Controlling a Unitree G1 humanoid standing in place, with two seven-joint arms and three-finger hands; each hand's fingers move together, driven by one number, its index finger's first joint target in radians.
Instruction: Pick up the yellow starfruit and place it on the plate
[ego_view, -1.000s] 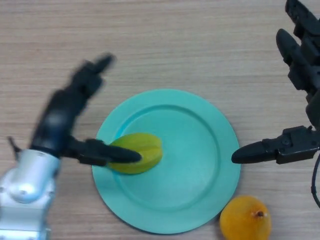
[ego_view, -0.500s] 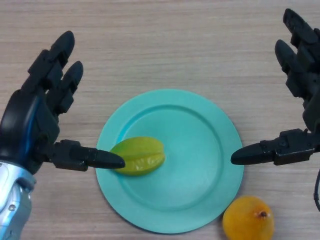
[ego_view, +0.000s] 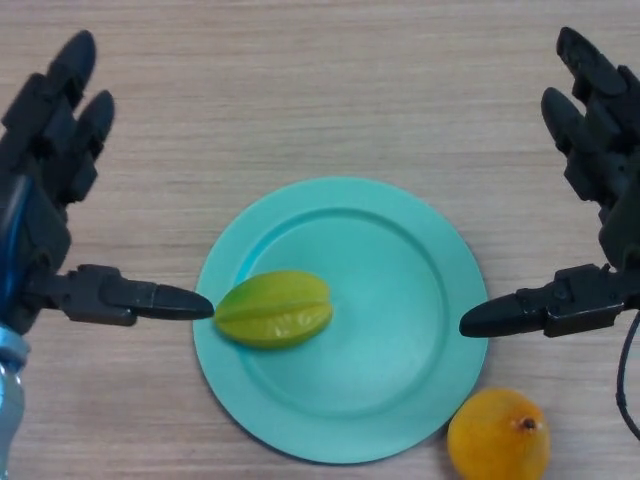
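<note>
starfruit (ego_view: 273, 310): yellow-green
plate (ego_view: 400, 300): plain turquoise
orange fruit (ego_view: 497, 436): orange (dark stem spot)
table (ego_view: 320, 90): pale wood grain
hands: black

A single head camera looks steeply down, close over the wooden table (ego_view: 320, 90).

left hand (ego_view: 40, 215): black, thick segmented fingers (silver wrist below) | right hand (ego_view: 600, 200): black, blocky

Pretty bright, even light from overhead; shadows stay soft; the plate (ego_view: 400, 260) drops a thin dark rim of shadow on the table (ego_view: 300, 80) along its lower edge; mild sheen on the starfruit (ego_view: 273, 309).
</note>
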